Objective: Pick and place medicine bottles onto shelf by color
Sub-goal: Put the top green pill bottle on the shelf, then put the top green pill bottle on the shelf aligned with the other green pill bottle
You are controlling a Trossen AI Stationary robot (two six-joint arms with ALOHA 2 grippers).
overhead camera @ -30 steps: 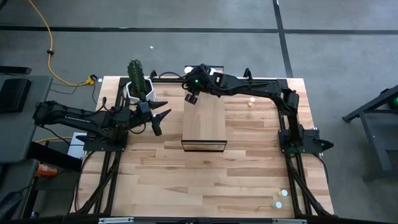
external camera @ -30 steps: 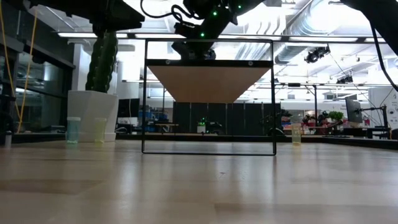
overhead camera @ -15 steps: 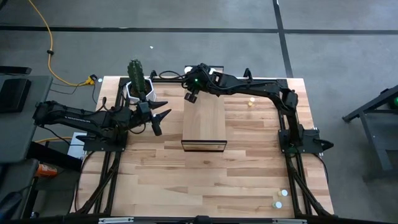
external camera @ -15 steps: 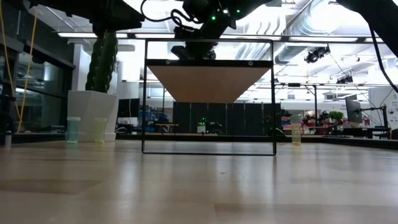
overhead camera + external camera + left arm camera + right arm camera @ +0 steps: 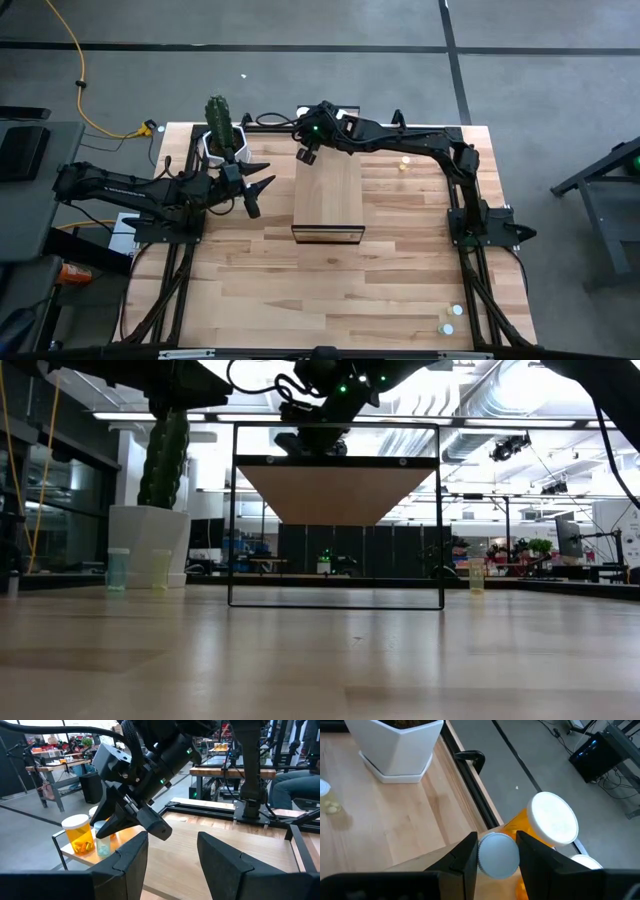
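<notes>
The right hand (image 5: 307, 155) sits over the shelf's (image 5: 328, 195) far end, its fingers closed on the white cap of a small bottle (image 5: 498, 855), next to an orange bottle (image 5: 80, 833) standing there. The left hand (image 5: 255, 190) waits half open, empty, above the worktop (image 5: 400, 270) beside the shelf, near the cactus pot (image 5: 219, 148).

A third white cap (image 5: 584, 862) is partly covered by the right hand's finger in the right wrist view, its bottle hidden.
</notes>
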